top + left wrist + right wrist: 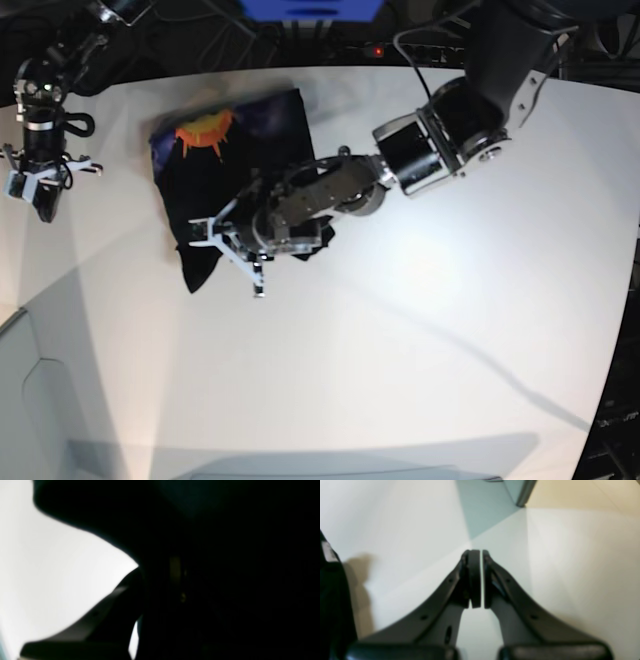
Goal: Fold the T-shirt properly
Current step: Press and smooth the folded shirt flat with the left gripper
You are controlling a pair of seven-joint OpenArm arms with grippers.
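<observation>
My left pincer (232,243) clenched on the T-shirt (235,160), frame centre-left | my right pincer (481,577) clenched empty, upper left, above white surface (420,330)

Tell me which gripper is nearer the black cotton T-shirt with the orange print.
Left. The left gripper is right over the black cotton T-shirt, at its lower edge. The right gripper hangs off to the shirt's side over bare white table, apart from it.
</observation>
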